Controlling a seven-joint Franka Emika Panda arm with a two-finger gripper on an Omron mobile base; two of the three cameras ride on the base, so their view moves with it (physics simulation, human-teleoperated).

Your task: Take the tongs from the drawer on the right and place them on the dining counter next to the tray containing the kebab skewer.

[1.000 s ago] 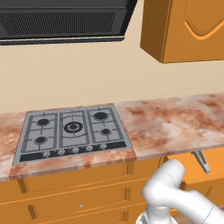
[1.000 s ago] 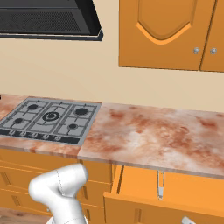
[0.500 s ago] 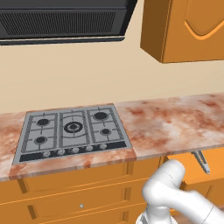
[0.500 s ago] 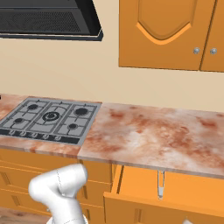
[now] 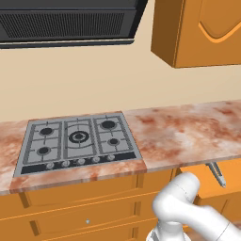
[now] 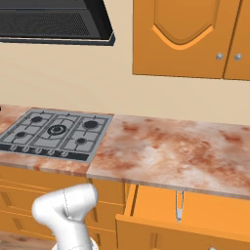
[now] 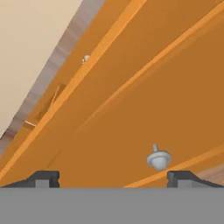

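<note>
Two dark fingertips of the gripper [image 7: 113,177] stand far apart at the bottom of the hand view, jaws spread wide with nothing between them; just ahead of them is an orange-brown wooden front panel carrying a small silver knob [image 7: 158,159]; the drawer [image 6: 195,219] on the right is pulled out beneath the marbled counter [image 6: 176,151], and the tongs [image 6: 179,205] lie inside it, slim and grey, pointing from the counter edge toward the drawer front; the left base view catches the tongs [image 5: 217,173] at the counter's lower right; a gas hob [image 5: 77,143] sits in the counter to the left, under a dark extractor hood [image 5: 66,21]; orange wall cabinets [image 6: 190,36] hang above the right side.
</note>
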